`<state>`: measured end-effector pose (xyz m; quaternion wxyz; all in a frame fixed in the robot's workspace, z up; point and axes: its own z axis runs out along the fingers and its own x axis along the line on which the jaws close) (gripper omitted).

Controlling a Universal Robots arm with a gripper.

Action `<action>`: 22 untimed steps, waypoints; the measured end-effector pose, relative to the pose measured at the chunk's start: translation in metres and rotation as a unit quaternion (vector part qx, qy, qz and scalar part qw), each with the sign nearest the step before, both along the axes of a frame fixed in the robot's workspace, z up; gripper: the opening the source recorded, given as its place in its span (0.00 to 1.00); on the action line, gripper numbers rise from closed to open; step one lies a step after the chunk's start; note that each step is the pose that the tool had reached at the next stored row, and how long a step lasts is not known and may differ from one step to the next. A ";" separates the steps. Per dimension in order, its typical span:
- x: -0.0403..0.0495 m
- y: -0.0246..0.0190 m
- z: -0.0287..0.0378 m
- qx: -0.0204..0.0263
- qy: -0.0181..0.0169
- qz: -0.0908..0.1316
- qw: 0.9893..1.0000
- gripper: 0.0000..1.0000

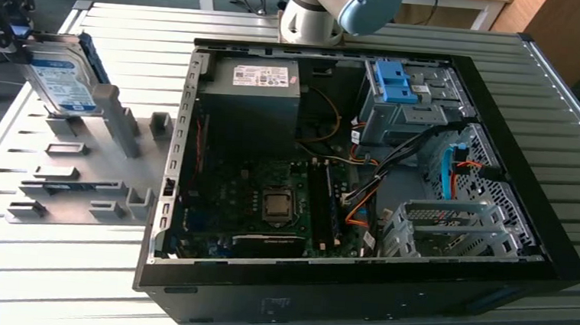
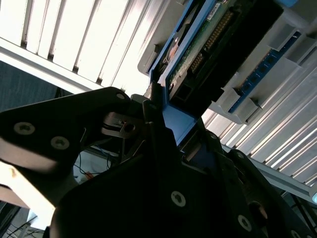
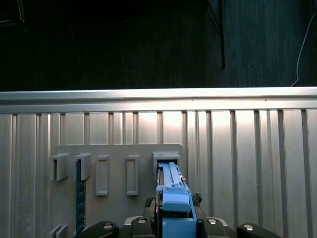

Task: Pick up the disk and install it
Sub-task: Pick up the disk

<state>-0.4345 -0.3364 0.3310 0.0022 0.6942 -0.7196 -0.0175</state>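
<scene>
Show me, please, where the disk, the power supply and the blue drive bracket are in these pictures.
disk (image 1: 63, 87), exterior view, on its white-and-blue label.
power supply (image 1: 247, 117), exterior view, on its grey upper face.
blue drive bracket (image 1: 393, 80), exterior view, on the middle of its blue plastic.

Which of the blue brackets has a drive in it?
The one on the disk held in the claw, at the exterior view's left; the blue bracket inside the computer case is bare.
</scene>
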 end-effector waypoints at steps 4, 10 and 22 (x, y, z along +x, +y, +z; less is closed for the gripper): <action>0.0000 0.0000 0.0015 0.000 0.000 0.000 1.000 0.37; 0.0000 0.0000 0.0017 0.000 0.000 0.000 1.000 0.37; 0.0000 0.0000 0.0038 0.000 0.000 0.000 1.000 0.37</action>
